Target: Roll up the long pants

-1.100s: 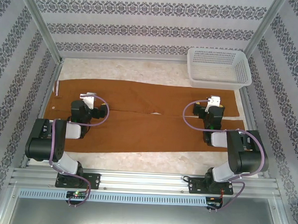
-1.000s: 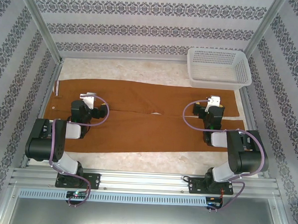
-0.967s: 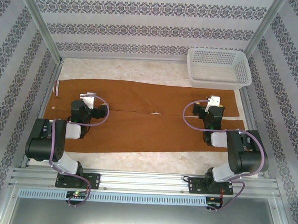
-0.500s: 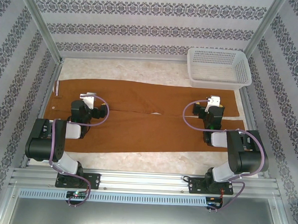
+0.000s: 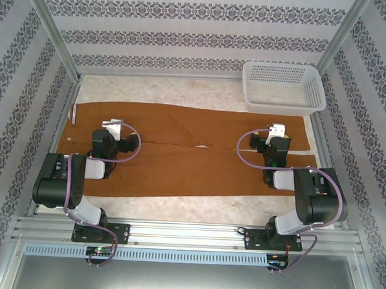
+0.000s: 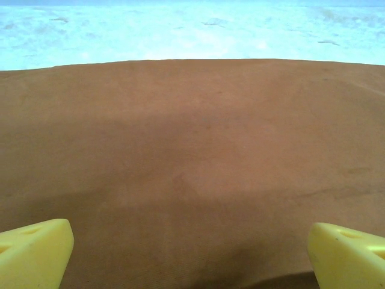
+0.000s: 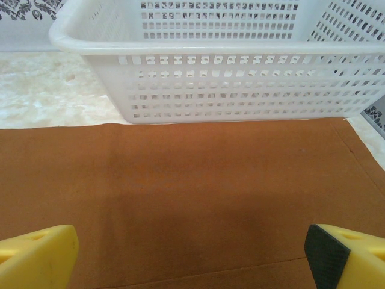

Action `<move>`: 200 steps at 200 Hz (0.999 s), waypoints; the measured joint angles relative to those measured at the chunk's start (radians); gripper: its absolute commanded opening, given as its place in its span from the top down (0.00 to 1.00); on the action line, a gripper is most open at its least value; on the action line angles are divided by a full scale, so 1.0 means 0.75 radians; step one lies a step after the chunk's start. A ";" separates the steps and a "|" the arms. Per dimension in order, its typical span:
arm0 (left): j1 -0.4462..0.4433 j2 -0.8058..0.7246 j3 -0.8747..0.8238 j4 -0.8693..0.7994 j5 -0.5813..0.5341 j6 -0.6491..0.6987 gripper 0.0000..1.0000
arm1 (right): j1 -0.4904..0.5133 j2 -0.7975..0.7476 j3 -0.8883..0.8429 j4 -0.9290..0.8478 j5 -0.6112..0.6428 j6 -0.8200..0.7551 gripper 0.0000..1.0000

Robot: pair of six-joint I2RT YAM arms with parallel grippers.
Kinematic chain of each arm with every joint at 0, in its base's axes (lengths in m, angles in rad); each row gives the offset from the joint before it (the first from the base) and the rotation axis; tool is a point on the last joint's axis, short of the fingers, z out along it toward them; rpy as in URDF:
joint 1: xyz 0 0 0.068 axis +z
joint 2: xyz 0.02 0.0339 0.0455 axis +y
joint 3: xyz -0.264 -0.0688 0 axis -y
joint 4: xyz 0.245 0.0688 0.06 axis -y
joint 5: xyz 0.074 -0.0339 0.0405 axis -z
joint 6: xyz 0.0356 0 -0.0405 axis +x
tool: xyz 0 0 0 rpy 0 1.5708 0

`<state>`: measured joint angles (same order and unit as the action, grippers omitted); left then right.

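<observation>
Pants [image 5: 192, 154] lying flat on table [image 5: 176, 92]; basket [image 5: 282, 106] sitting at their far edge; left tool [image 6: 192, 253] and right tool [image 7: 192, 256] hovering over pants, both spread.

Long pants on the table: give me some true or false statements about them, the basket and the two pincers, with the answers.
1. The long pants lie spread flat across the table. True.
2. The white mesh basket stands on the middle of the pants. False: it stands at the far right, by the pants' far edge.
3. The left pincer is open above the cloth. True.
4. The right pincer is shut on a pant leg. False: it is open and holds nothing.
5. One end of the pants is rolled up. False: no part is rolled.
</observation>
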<state>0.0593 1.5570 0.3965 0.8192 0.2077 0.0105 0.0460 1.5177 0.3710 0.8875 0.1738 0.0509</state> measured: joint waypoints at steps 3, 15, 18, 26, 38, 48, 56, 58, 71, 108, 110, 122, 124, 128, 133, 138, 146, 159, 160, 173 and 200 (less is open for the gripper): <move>0.000 0.000 0.000 0.001 -0.005 -0.001 0.00 | 0.000 0.000 0.000 0.000 0.000 0.000 0.02; 0.000 0.000 0.000 0.001 -0.016 -0.005 0.00 | 0.000 0.000 0.000 0.000 0.000 0.000 0.02; 0.000 0.000 0.000 0.000 -0.020 -0.005 0.00 | 0.000 0.000 0.000 0.000 0.000 0.000 0.02; 0.000 0.000 0.000 0.001 -0.030 -0.007 0.00 | -0.001 0.000 0.000 0.000 -0.001 0.000 0.02; -0.001 -0.001 0.001 -0.001 -0.051 -0.015 0.00 | -0.004 0.000 0.000 0.000 -0.006 0.000 0.02; -0.008 -0.004 0.003 -0.014 -0.102 -0.024 0.00 | -0.004 0.000 0.000 -0.002 -0.006 0.000 0.02; -0.015 -0.010 0.011 -0.035 -0.139 -0.030 0.00 | -0.004 -0.001 0.000 -0.004 -0.006 0.000 0.02; -0.018 -0.012 0.016 -0.048 -0.153 -0.031 0.00 | -0.004 -0.001 0.000 -0.004 -0.005 0.000 0.02; -0.036 -0.034 0.073 -0.170 -0.227 -0.054 0.00 | -0.003 -0.019 0.006 -0.038 -0.001 0.001 0.02; -0.044 -0.173 0.318 -0.505 -0.369 -0.098 0.00 | -0.003 -0.169 0.257 -0.483 0.090 0.013 0.02; -0.044 -0.187 0.331 -0.521 -0.374 -0.102 0.00 | -0.003 -0.180 0.275 -0.503 0.098 0.015 0.02; -0.044 -0.263 0.426 -0.662 -0.399 -0.137 0.00 | 0.004 -0.233 0.369 -0.615 0.133 0.035 0.02; -0.044 -0.271 0.438 -0.676 -0.399 -0.141 0.00 | 0.004 -0.243 0.384 -0.632 0.135 0.038 0.02; -0.044 -0.291 0.483 -0.735 -0.403 -0.157 0.00 | 0.004 -0.260 0.419 -0.680 0.140 0.042 0.02; -0.044 -0.313 0.539 -0.801 -0.402 -0.172 0.00 | 0.004 -0.278 0.460 -0.732 0.141 0.045 0.02; -0.044 -0.329 0.604 -0.871 -0.402 -0.188 0.00 | 0.004 -0.293 0.505 -0.789 0.141 0.051 0.02; -0.044 -0.343 0.716 -0.983 -0.397 -0.218 0.00 | 0.004 -0.310 0.576 -0.880 0.138 0.063 0.02; -0.044 -0.339 0.920 -1.205 -0.395 -0.278 0.00 | 0.004 -0.333 0.684 -1.020 0.122 0.075 0.02; -0.044 -0.338 0.931 -1.216 -0.395 -0.281 0.00 | 0.004 -0.335 0.694 -1.036 0.120 0.077 0.02; -0.041 -0.313 1.120 -1.417 -0.392 -0.327 0.00 | -0.002 -0.358 0.781 -1.164 0.104 0.112 0.02; 0.005 -0.297 1.250 -1.674 -0.323 -0.424 0.00 | -0.128 -0.402 0.887 -1.396 -0.035 0.235 0.02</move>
<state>0.0628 1.3342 1.3338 -0.4366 -0.0349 -0.3073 -0.0502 1.2163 1.0359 -0.1593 0.1474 0.2272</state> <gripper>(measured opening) 0.999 0.977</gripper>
